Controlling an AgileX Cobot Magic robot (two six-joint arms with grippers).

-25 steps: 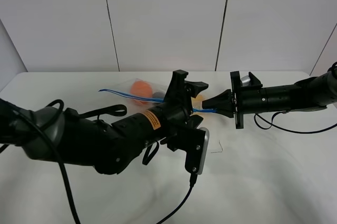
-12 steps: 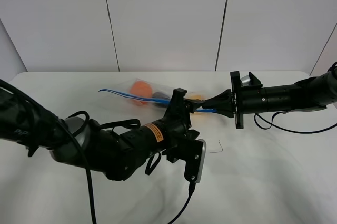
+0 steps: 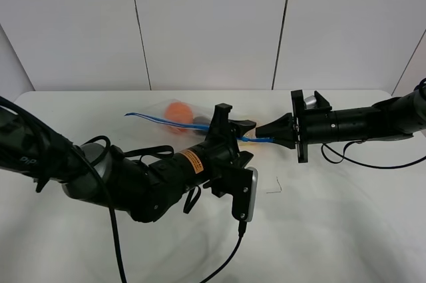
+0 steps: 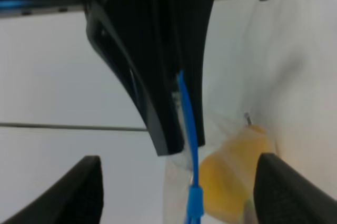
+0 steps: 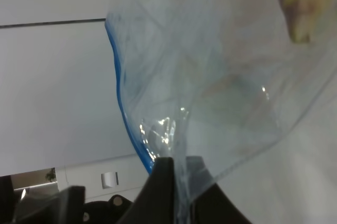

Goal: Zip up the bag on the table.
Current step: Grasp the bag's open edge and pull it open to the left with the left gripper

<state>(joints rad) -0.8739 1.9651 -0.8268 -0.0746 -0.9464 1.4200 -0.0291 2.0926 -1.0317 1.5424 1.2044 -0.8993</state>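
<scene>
The bag [image 3: 177,115] lies on the table [image 3: 346,203], toward the far side. The right gripper [image 3: 261,135] is clamped on one end of its blue zipper strip [image 3: 148,118] — the left gripper [image 3: 237,120] stands with jaws apart, straddling that strip.

Even, diffuse brightness fills the high view, and the large white matte tabletop [image 3: 346,230] carries only faint, soft-edged shadows beneath the black left arm [image 3: 133,183]. The left wrist view is soft throughout (the yellow produce [image 4: 231,176] is a smear, the blue zipper strip [image 4: 188,129] barely sharper). In the right wrist view the clear crinkly plastic zip bag [image 5: 210,76] shows small white glints [image 5: 158,126] and hazy focus.
</scene>
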